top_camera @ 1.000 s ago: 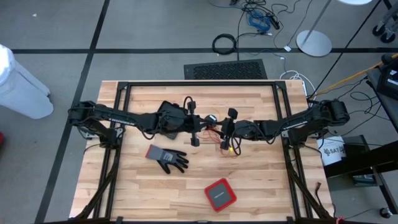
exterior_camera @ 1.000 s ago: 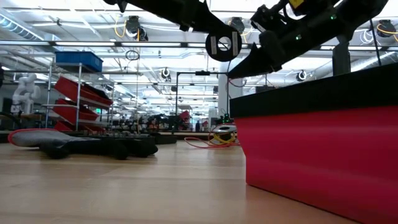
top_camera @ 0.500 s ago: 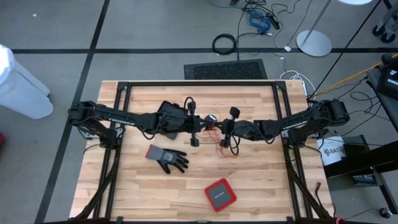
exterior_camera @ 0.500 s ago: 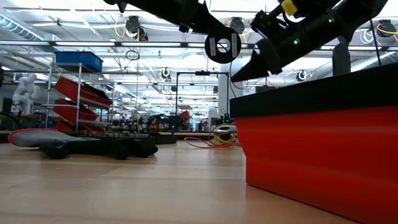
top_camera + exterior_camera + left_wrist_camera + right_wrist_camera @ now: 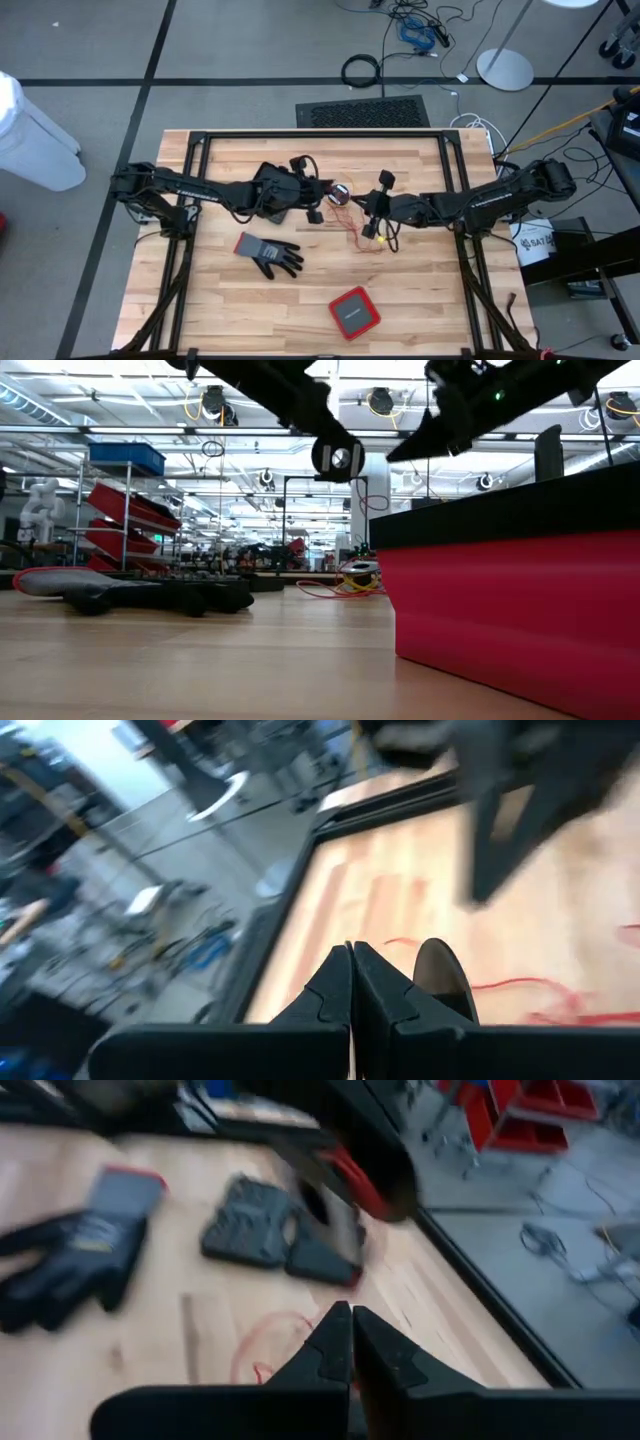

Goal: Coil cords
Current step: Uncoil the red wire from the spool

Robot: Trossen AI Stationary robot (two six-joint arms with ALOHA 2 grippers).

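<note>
High view: I am holding my left gripper [image 5: 322, 192] and right gripper [image 5: 372, 222] over mid-table, with the cords [image 5: 362, 236] lying below and between them, beside the glove [image 5: 268, 254].

Low view: the cords [image 5: 340, 588] are resting on the table [image 5: 200, 670].

Wrist views: left fingers are closed on a round thing; right fingers are pressing together, empty.

On the table [image 5: 420, 290], the cords [image 5: 362, 236] lie mid-table, the glove [image 5: 270, 253] to their left, the box [image 5: 354, 313] nearer the front edge.
</note>
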